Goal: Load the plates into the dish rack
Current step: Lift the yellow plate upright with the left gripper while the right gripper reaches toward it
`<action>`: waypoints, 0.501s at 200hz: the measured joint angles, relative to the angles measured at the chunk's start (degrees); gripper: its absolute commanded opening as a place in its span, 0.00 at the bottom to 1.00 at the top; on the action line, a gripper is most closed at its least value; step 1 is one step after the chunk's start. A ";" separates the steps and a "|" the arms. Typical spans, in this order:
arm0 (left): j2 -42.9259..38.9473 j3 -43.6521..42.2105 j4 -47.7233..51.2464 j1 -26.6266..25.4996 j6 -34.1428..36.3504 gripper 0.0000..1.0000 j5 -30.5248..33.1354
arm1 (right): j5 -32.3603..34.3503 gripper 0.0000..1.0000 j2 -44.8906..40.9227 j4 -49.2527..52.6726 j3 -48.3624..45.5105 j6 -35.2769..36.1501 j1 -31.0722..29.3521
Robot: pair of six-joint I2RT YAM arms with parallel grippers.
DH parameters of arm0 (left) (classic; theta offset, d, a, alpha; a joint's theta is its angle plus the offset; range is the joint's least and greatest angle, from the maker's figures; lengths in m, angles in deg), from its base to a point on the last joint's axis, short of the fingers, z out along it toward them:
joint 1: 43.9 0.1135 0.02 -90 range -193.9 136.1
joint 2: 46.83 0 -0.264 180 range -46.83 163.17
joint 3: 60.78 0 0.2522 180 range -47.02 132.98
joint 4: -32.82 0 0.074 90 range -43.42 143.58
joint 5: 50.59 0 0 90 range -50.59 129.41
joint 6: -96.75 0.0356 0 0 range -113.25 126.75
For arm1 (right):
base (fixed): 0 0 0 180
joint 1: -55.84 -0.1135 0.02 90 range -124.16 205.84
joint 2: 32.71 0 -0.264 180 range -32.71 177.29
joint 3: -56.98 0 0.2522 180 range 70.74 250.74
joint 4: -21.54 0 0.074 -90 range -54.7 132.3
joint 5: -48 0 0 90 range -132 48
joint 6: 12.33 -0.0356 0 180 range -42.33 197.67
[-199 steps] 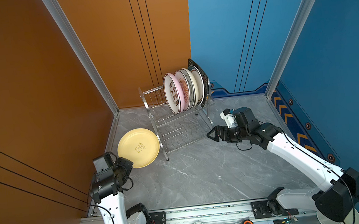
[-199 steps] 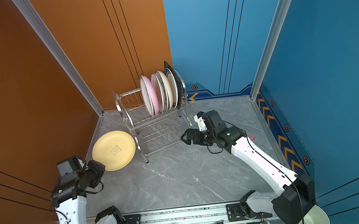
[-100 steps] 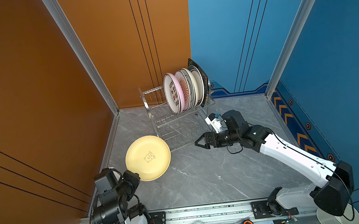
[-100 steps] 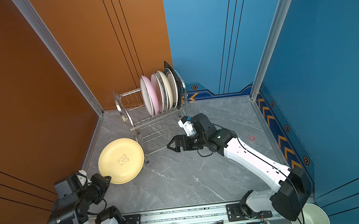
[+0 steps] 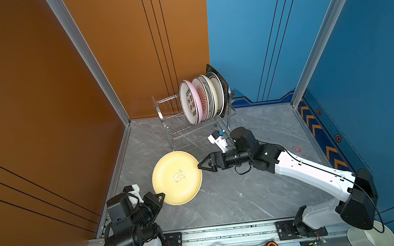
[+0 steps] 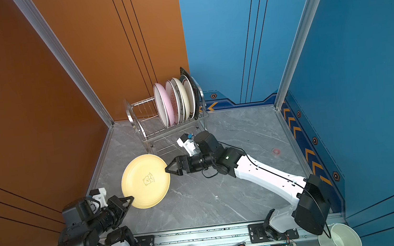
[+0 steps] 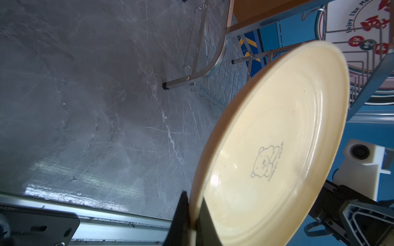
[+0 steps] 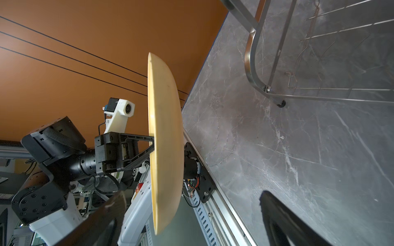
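1. The round yellow bear-print plate (image 5: 176, 178) hangs tilted above the grey floor, in front of the shiny steel wire dish rack (image 5: 172, 116). The left gripper (image 5: 160, 196) pinches its near rim.
2. The right gripper (image 5: 200, 165) gapes wide at the opposite rim; seat that rim deep between the jaws before closing.
3. Afterwards, aim for the free slots beside the white plate (image 6: 164, 107) with red print.
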 measured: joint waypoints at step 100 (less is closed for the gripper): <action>-0.26 -0.76 0.13 -0.59 0.04 0.00 -4.20 | 1.05 0.88 3.50 -2.12 1.79 -0.74 -4.98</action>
